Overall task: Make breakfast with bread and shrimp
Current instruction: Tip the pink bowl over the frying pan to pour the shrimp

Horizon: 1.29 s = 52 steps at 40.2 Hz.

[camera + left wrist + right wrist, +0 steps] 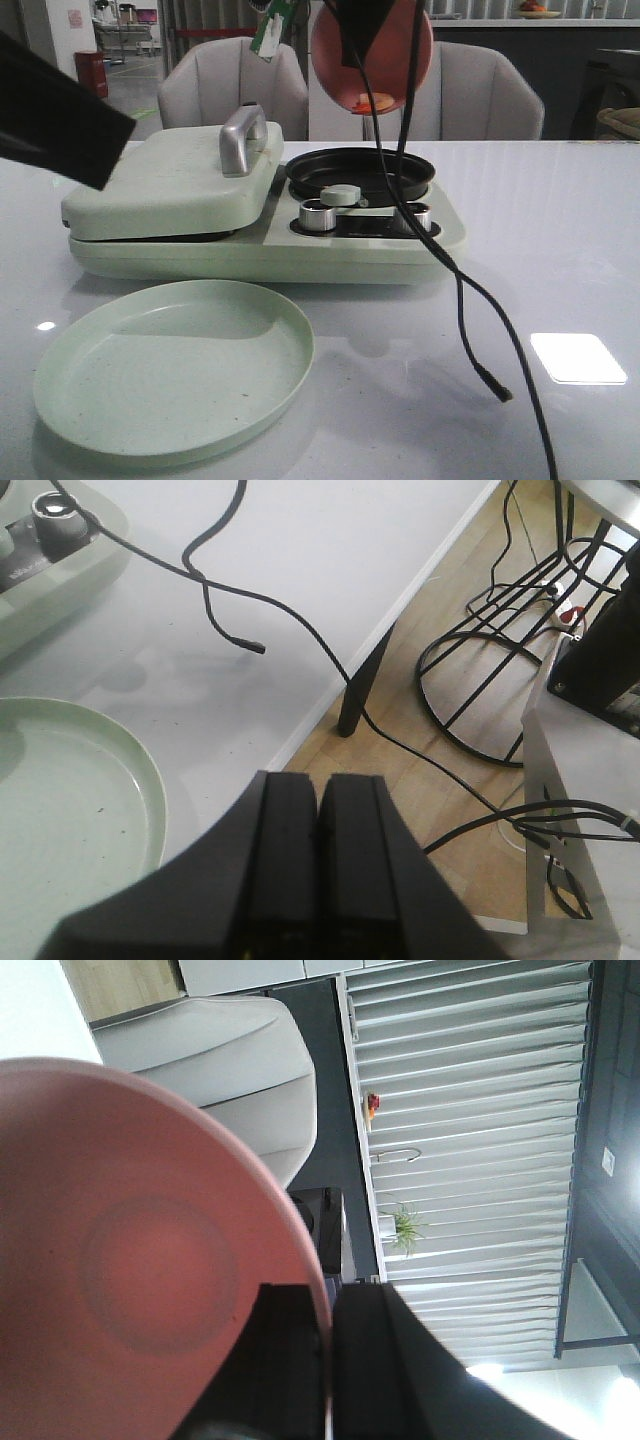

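The glossy white counter (560,250) fills the front view. At about nine o'clock, the black left arm enters from the edge; in its wrist view the left claw (318,810) is clenched, its two black fingers pressed flat together with nothing between them, hanging over the counter's edge. At seven o'clock lies a round, shallow, pale green plate (175,370), nothing on it. Behind it, toward the centre, stands a pale green breakfast appliance (260,215): its left half is a closed hinged lid (170,185) with a silver handle (243,138), its right half a round black pan (362,172) above two silver knobs (318,215). At twelve o'clock, above the pan, the right claw (325,1360) is gripping the rim of a round pink bowl (372,55), tipped on its side with its opening facing the camera. Small orange-pink shrimp pieces (375,102) sit at the bowl's lower inner edge. No bread is visible; the lid hides whatever lies beneath. A thin black cable (470,300) hangs from the right arm and trails toward five o'clock.
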### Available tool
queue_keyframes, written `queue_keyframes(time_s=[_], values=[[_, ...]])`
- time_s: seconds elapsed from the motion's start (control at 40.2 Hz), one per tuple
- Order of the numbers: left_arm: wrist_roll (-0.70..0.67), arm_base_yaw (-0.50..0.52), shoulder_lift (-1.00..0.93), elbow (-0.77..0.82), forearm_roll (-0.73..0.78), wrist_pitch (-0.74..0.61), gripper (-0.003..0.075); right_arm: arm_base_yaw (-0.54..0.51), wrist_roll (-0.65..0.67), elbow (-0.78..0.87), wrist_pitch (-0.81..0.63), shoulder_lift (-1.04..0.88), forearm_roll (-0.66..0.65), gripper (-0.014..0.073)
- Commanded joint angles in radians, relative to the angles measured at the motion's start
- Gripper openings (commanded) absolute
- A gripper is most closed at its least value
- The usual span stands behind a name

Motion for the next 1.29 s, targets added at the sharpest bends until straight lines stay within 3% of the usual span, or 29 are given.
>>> queue_keyframes(time_s=[0.0,0.274,0.573,1.07,1.27], values=[[0.000,-0.007,-0.013,-0.031,-0.034,-0.044,0.0098,-0.004,0.013,-0.039,0.051,-0.061,-0.091,0.0035],[0.000,-0.007,-0.013,-0.031,-0.034,-0.040,0.0098,-0.004,0.015,-0.067,0.142,-0.063,-0.091,0.0035],[0.000,-0.007,-0.013,-0.031,-0.034,0.003,0.0098,-0.004,0.015,-0.252,0.179,-0.064,-0.091,0.0035],[0.000,-0.007,-0.013,-0.031,-0.034,0.006,0.0098,-0.004,-0.031,-0.264,0.164,-0.063,-0.091,0.0035],[0.000,-0.007,-0.013,-0.031,-0.030,0.006,0.0098,-0.039,-0.044,-0.264,0.194,-0.072,0.133,0.0035]])
